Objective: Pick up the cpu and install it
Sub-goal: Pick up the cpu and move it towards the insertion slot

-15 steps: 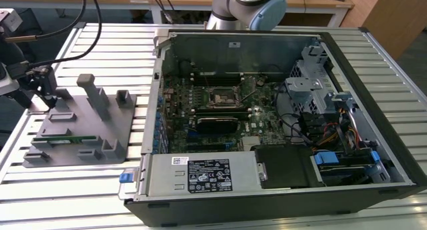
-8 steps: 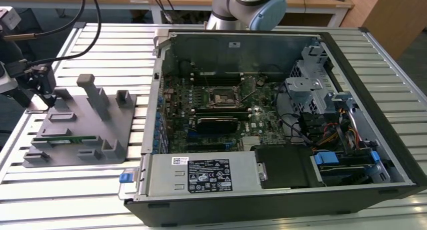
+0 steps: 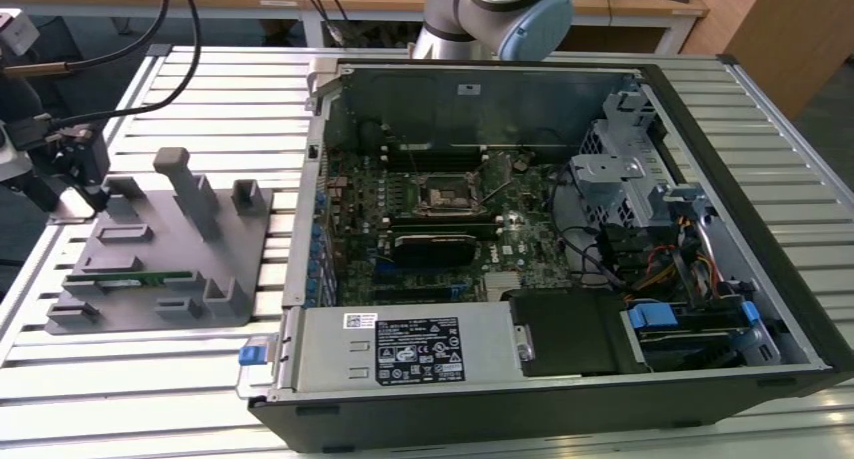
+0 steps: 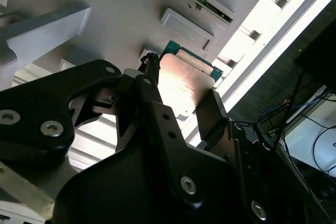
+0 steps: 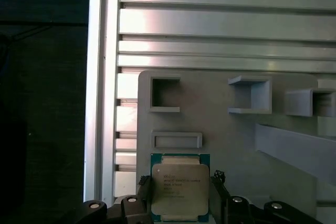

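The cpu (image 5: 179,184) is a flat square chip with a silver top plate and a thin green rim. It sits between my gripper's (image 5: 179,178) two black fingers, over the corner of a grey fixture plate (image 5: 226,135). In the second wrist view the fingers (image 4: 150,77) press against two opposite edges of the cpu (image 4: 184,80). It is lifted off the plate. In the exterior view my gripper (image 3: 80,179) stands at the fixture's far corner, on the exterior view's left. The black socket (image 3: 439,196) lies on the motherboard inside the open computer case.
The grey fixture plate (image 3: 147,269) has raised posts and slots, and a green memory stick (image 3: 127,276) lies in one. The open case (image 3: 534,89) takes up the exterior view's right, with drive cages, cables and a power supply. The slatted metal table's edge (image 5: 102,103) runs beside the fixture.
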Controlling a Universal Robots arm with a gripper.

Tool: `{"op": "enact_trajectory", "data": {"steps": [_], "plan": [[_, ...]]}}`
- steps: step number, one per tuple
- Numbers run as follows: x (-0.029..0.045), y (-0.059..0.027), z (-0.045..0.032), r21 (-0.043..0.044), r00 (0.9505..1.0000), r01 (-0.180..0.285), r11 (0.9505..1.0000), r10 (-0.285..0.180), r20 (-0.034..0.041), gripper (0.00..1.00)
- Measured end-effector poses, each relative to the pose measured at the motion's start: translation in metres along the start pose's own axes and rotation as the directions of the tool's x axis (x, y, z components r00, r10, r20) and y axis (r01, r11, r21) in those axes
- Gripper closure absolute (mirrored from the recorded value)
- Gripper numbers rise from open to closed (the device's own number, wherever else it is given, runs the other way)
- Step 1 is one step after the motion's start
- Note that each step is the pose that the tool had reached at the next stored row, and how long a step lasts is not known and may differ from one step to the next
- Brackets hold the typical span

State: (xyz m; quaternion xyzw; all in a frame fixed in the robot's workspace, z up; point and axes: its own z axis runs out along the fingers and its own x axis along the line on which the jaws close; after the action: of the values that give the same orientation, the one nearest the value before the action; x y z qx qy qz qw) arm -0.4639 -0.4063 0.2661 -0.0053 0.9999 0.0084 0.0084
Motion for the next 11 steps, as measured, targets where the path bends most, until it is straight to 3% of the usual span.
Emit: {"op": "enact_trajectory", "data": {"steps": [11], "plan": [[-0.0001,0.0001,-0.0046,-0.0001,1.0000,0.000,1.0000,0.000,0.0002,0.47]]}}
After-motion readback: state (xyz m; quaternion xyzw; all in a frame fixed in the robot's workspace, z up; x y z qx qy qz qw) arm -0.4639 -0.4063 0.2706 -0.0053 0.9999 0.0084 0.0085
